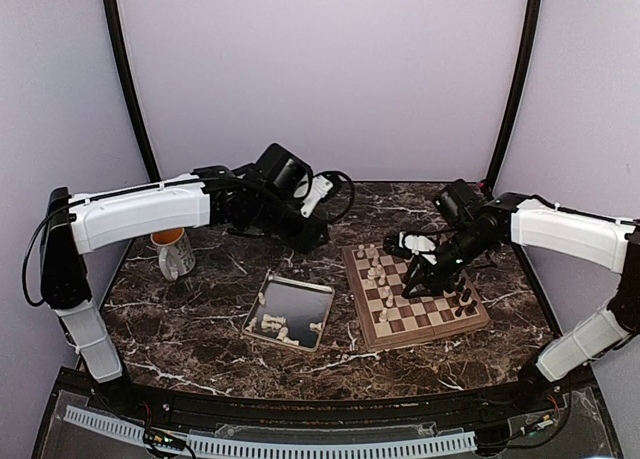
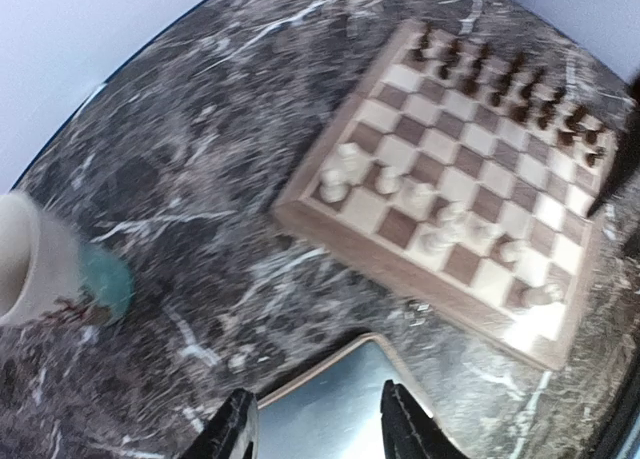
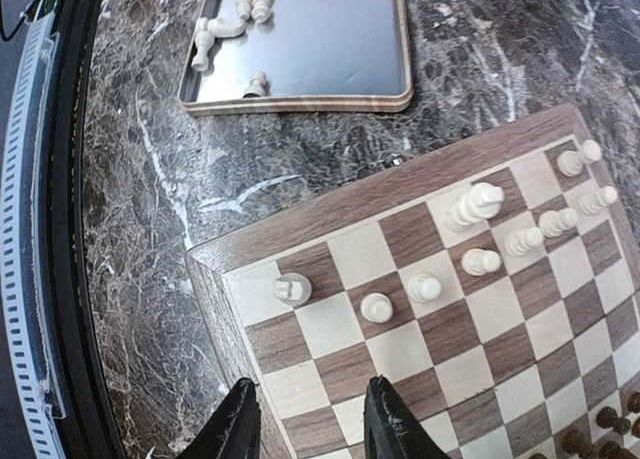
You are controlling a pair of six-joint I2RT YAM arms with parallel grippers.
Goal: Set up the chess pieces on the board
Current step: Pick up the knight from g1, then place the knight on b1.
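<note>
Marble table (image 1: 200, 309), seen from above and from both wrists

- Board (image 1: 415, 297): right of centre, turned at a slight angle, flat on the table
- Chess pieces (image 1: 378, 279): cream ones stand in two ragged rows along the board's left side, with gaps between them; several more lie loose at the near end of the tray (image 1: 295, 301)
- Dark pieces (image 1: 462, 301): lined up along the board's right edge
- Tray: just left of the board, not touching it
- Mug (image 1: 175, 251): far left, well apart from both
- Left gripper (image 2: 318, 434): above a corner of the tray, jaws parted, nothing between them
- Right gripper (image 3: 308, 424): above the board's near-left squares beside the cream row, jaws parted, holding nothing
</note>
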